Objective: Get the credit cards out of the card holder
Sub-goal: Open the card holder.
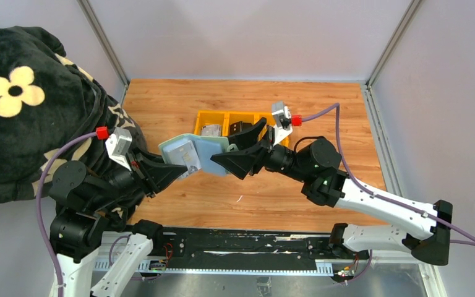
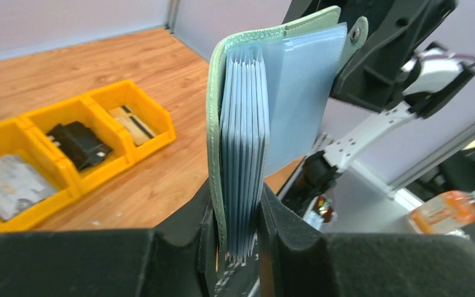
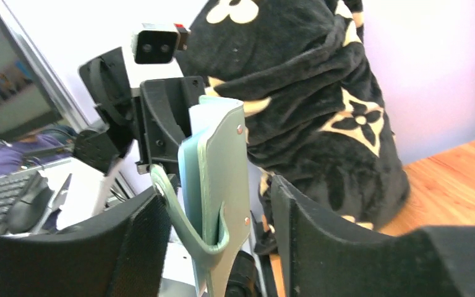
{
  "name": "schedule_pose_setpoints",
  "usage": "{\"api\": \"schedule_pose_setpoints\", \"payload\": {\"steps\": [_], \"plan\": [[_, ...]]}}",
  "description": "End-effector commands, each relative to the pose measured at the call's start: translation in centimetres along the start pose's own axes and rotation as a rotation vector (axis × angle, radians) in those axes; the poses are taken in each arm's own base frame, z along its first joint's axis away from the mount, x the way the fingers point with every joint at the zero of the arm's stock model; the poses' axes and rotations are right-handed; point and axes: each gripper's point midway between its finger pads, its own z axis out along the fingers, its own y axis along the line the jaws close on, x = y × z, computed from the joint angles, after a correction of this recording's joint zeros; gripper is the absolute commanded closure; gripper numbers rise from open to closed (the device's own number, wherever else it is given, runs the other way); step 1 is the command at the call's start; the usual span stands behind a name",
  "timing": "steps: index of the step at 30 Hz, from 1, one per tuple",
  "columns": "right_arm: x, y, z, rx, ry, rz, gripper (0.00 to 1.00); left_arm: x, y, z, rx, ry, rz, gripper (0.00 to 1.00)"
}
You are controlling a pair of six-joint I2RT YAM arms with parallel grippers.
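The left end effector [image 2: 236,213] sits at the bottom middle of the left wrist view. It is pinched tight on the card holder [image 2: 284,93], with one finger on the green cover and one on the stack of clear pockets.

The holder looks light, thin and floppy. The clear pockets look smooth, so I think they could slip. The best place to hold it seems to be low down on the cover and stack, where it is pinched now. That leaves the pocket edges free.

The holder stands up tall in this view. Its long side runs from the bottom to the top of the frame. The green back faces left and the snap tab [image 2: 355,31] sits at the upper right. The top external view shows that a card is left inside.

In the right wrist view, the right end effector [image 3: 216,198] is spread wide. Its fingers stand on both sides of the holder and do not touch it.

Farther off, at the left of the left wrist view, the yellow tray [image 2: 154,114] rests on the table [image 2: 154,179]. It holds the grey card [image 2: 12,185], the black card [image 2: 77,143] and the tan card [image 2: 130,124].
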Motion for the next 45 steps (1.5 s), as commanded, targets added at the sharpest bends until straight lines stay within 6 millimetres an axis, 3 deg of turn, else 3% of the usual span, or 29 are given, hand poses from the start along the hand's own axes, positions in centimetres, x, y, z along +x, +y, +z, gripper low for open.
{"api": "schedule_pose_setpoints", "payload": {"steps": [1,6,8,10,14,20,29,33,38,41,45], "plan": [[0.5,-1.1,-0.3,0.072,0.149,-0.175,0.35,0.3,1.1,-0.8,-0.057,0.037,0.181,0.96],[0.2,-1.3,-0.4,0.09,0.255,-0.28,0.22,3.0,4.2,-1.5,-0.136,0.175,0.347,0.98],[-1.1,-1.0,0.3,0.092,0.268,-0.309,0.2,3.8,5.6,-1.8,-0.168,0.225,0.407,0.99],[-0.8,-1.7,0.8,0.125,0.323,-0.327,0.2,4.7,6.2,-1.8,-0.163,0.282,0.417,0.99],[1.8,-3.3,1.2,0.146,0.47,-0.351,0.19,5.6,6.7,-1.6,-0.148,0.351,0.398,0.99],[5.9,-5.0,0.5,0.128,0.616,-0.374,0.17,5.4,6.4,-1.7,-0.131,0.348,0.424,1.0],[8.3,-6.1,-0.3,0.093,0.701,-0.39,0.14,5.4,5.0,-1.8,-0.072,0.347,0.424,1.0],[9.3,-5.7,-0.4,0.038,0.725,-0.334,0.24,5.0,4.4,-1.7,-0.051,0.338,0.418,1.0],[10.4,-4.0,-1.0,-0.065,0.744,-0.225,0.5,5.0,3.8,-1.7,-0.024,0.338,0.395,1.0],[10.2,-3.3,-0.9,-0.092,0.723,-0.193,0.64,5.3,3.2,-1.5,0.004,0.342,0.349,1.0],[9.8,-2.7,-1.1,-0.118,0.69,-0.174,0.89,5.5,2.9,-1.4,0.025,0.347,0.32,0.99]]}}
